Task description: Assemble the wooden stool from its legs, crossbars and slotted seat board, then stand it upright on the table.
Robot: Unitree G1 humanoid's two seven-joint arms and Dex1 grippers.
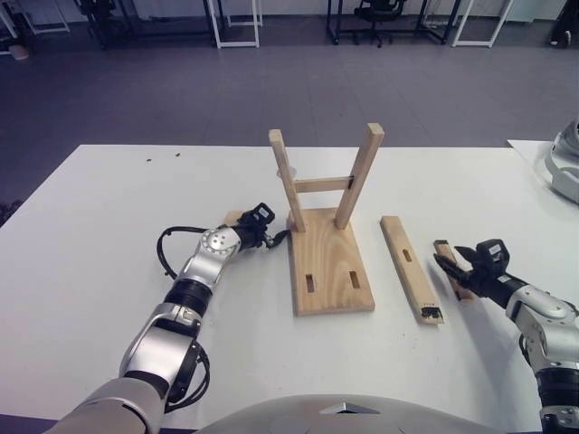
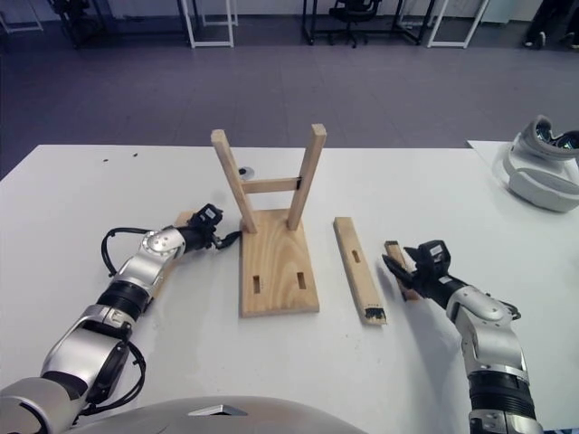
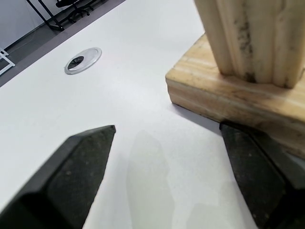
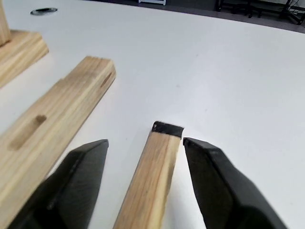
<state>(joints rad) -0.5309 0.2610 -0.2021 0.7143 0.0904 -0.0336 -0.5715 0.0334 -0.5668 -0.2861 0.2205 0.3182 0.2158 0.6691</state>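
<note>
Crossbar (image 4: 153, 177) between wide-parted right pincer (image 4: 145, 142)

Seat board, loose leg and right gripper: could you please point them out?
seat board (image 1: 330, 255), left eye view, bare middle.
loose leg (image 1: 412, 273), left eye view, middle.
right gripper (image 4: 145, 143), right wrist view, between fingertips.

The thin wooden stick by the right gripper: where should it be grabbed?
Probably across its narrow sides near the black-tipped end, coming from above: the thin stick lies flat on the table, and the open right gripper straddles it.
</note>
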